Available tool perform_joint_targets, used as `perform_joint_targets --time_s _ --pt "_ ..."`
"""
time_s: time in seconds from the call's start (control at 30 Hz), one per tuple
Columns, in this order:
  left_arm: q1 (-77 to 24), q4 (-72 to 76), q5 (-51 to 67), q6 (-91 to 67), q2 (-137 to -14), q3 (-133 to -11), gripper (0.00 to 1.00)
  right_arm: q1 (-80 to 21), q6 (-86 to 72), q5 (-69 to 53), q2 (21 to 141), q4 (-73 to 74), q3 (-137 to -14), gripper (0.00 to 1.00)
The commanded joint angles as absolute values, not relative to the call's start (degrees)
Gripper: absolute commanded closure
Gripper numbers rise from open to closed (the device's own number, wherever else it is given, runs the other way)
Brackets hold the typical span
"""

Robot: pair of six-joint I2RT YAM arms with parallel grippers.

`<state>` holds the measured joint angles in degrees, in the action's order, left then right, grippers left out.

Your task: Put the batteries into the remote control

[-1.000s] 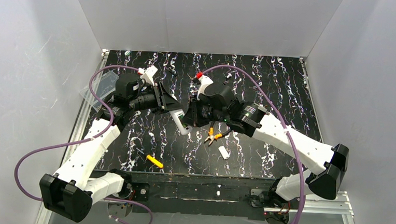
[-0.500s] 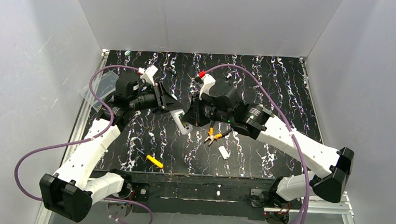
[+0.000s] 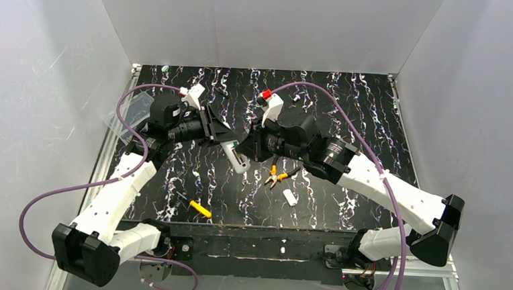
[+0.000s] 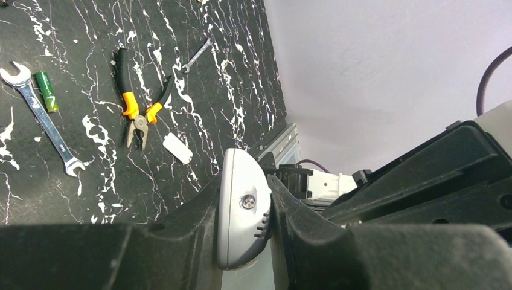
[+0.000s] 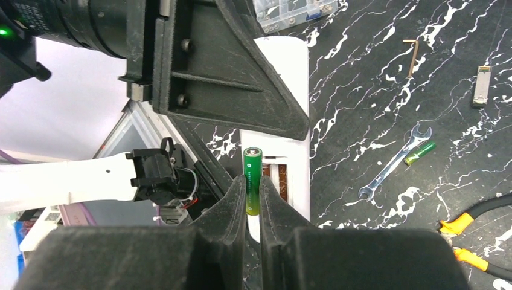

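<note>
Grips the remote control (image 4: 241, 232) edge-on between the fingers of the left gripper (image 4: 244, 193), jaws clamped on its sides, clear of the table (image 4: 72, 36). Pinches one battery (image 5: 252, 162) upright in the right gripper (image 5: 252, 188), jaws closed on its lower half, in line with the open bay in the back of the remote control; contact with the bay not discernible. Leaves the second battery (image 4: 46, 92) lying on the table just beside a wrench (image 4: 37, 115), near the pliers (image 4: 137, 112) and a small white cover piece (image 4: 177, 148)

Green battery (image 5: 252, 181) just beside white remote (image 5: 299, 175)
</note>
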<state>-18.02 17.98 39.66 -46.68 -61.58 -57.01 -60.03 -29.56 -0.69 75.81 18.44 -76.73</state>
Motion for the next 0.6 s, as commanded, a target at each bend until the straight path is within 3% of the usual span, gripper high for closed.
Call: perform_joint_targets --time_s 0.0,0.57 --pt "-18.19 20.22 42.88 -47.31 -61.39 -57.48 1.0 -60.2 -27.49 1.91 75.34 14.24 -75.51 0.94" --pt "-18.24 21.78 43.73 -48.69 -62.05 -57.16 1.0 -60.21 -22.6 4.39 74.58 13.29 -72.98 0.93"
